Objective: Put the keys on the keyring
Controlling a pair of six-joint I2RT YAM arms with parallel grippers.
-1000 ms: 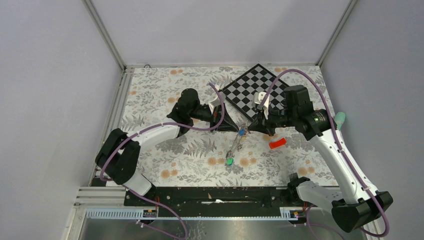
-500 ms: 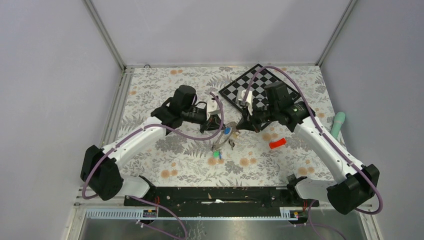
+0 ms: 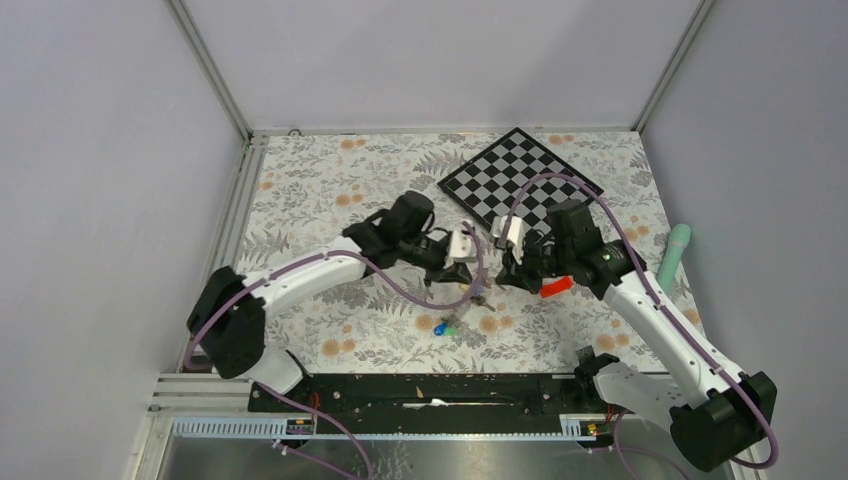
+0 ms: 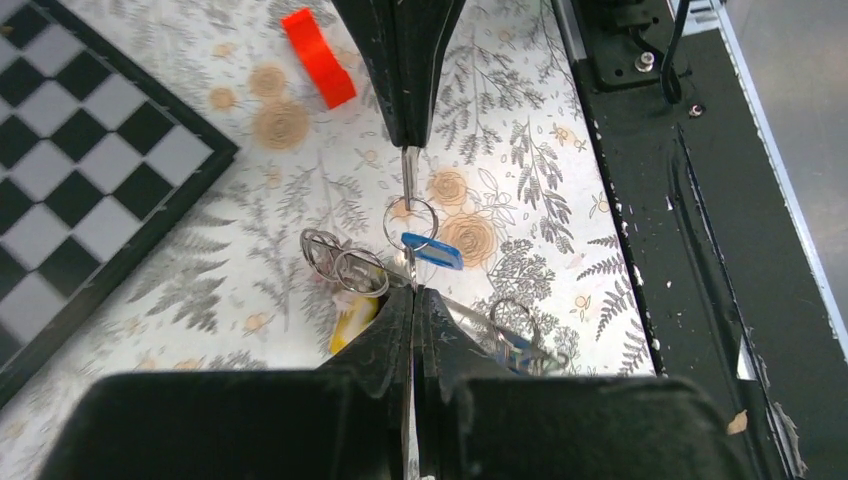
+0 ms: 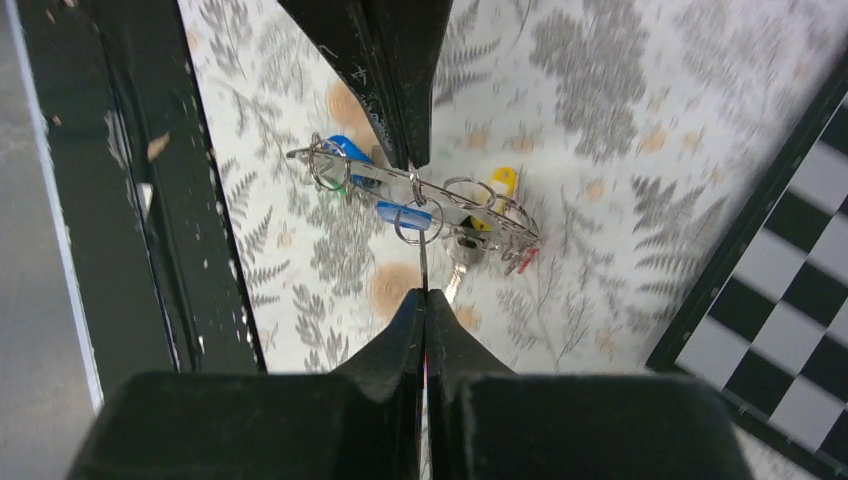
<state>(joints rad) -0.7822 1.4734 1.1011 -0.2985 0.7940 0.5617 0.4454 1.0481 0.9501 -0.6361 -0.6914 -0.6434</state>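
The left gripper [image 4: 412, 298], clamped shut on the thin keyring [image 5: 440, 200], faces the right gripper [image 5: 425, 298], pinched on the blade of a blue-tagged key [image 5: 405, 213], above the floral table [image 3: 330, 200] just near of the chessboard [image 3: 520, 180]; light, stiff and slippery, the key looks best held by its blade, no container in sight.

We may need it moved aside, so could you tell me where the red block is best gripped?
Take the red block at its middle, across the two long sides, coming straight down from above. It lies flat on the floral cloth, slim and oblong, with cloth showing along both long sides, so a pincer turned square to its length should span it easily.
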